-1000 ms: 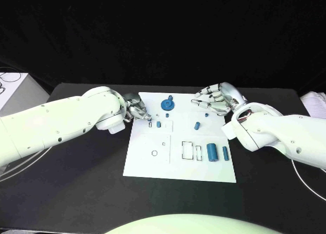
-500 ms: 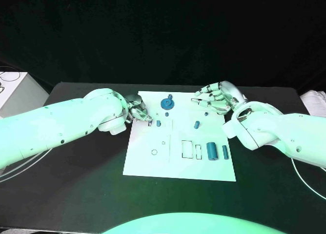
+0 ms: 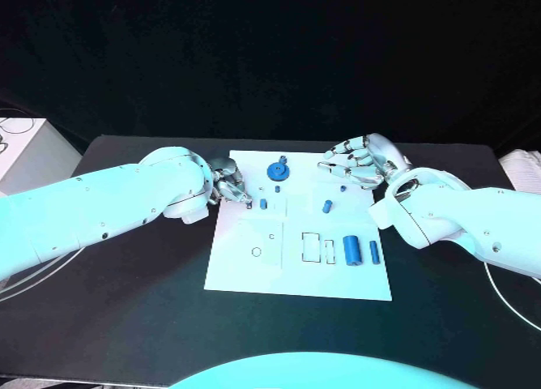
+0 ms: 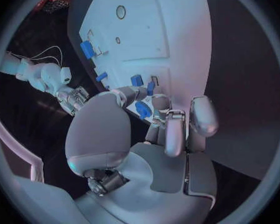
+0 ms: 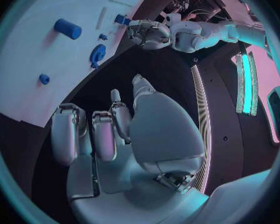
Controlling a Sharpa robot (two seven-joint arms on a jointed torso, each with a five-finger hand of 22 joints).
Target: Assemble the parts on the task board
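The white task board (image 3: 296, 271) lies in the middle of the black table. My left hand (image 3: 228, 187) is at the board's left edge and pinches a small blue part (image 4: 142, 109) between its fingertips. Just beside it a short blue peg (image 3: 262, 204) stands in the board. A round blue wheel (image 3: 276, 171) sits near the far edge, with two small blue pieces (image 3: 326, 207) to its right. A blue cylinder (image 3: 352, 252) and a thin blue bar (image 3: 373, 252) lie at the right side. My right hand (image 3: 359, 165) hovers by the far right corner, fingers curled, holding nothing.
Empty outlined slots (image 3: 310, 246) mark the board's middle, and a small oval hole (image 3: 255, 252) lies to their left. A white box (image 3: 16, 150) stands off the table's left side. Papers (image 3: 530, 172) lie at the far right edge.
My left hand has edged slightly toward the near side along the board's left edge, still pinching the blue part. My right hand has barely moved.
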